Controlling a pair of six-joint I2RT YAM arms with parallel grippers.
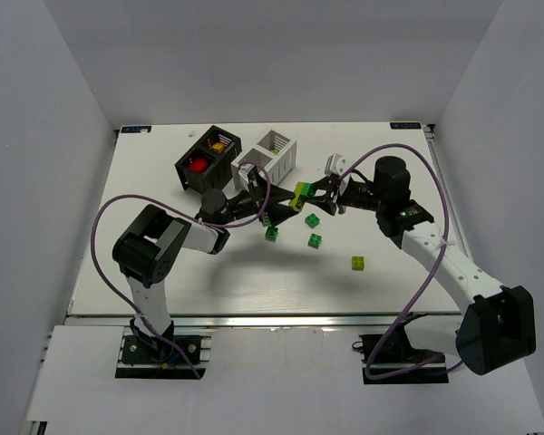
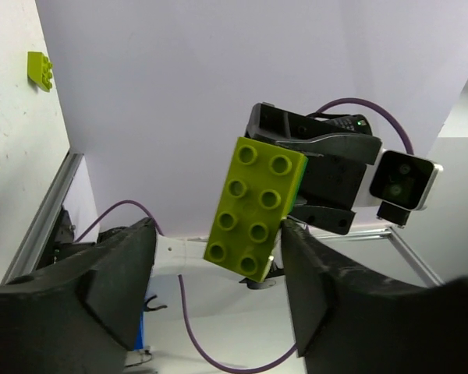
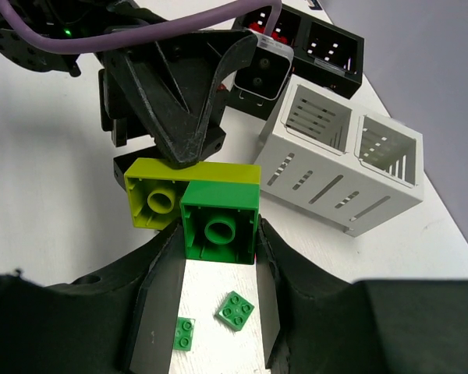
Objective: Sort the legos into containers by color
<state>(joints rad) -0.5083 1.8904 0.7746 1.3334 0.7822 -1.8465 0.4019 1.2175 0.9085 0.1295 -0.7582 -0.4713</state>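
Two fingers of the right gripper (image 3: 218, 236) are clamped on opposite sides of a green brick (image 3: 218, 224), which they hold up off the table with its hollow underside turned toward the right wrist camera. A longer yellow-green brick (image 3: 157, 191) is stuck to the green one and juts out past it on one side. The left gripper (image 2: 217, 226) faces this pair from the opposite side, looking onto the studs of the yellow-green brick. Its fingers (image 2: 113, 280) stand apart with that brick between them. One tip touches the brick's edge and the other is clear of it, so this gripper is open and not gripping. From above, the two grippers meet nose to nose over the middle of the table (image 1: 163, 272), with the joined bricks between them. Below them, loose green bricks (image 1: 314, 220) lie on the table, four in all, near one another. A lone yellow-green brick (image 1: 357, 263) sits apart from them, toward the right arm. Toward the far edge stands a white rack (image 3: 335, 187) with two square compartments, and just beside it, on the left arm's side, a black rack (image 3: 339, 78) of the same build. One compartment of the black rack holds a red brick (image 1: 198, 165), and the other holds an orange-yellow brick (image 1: 220, 145).
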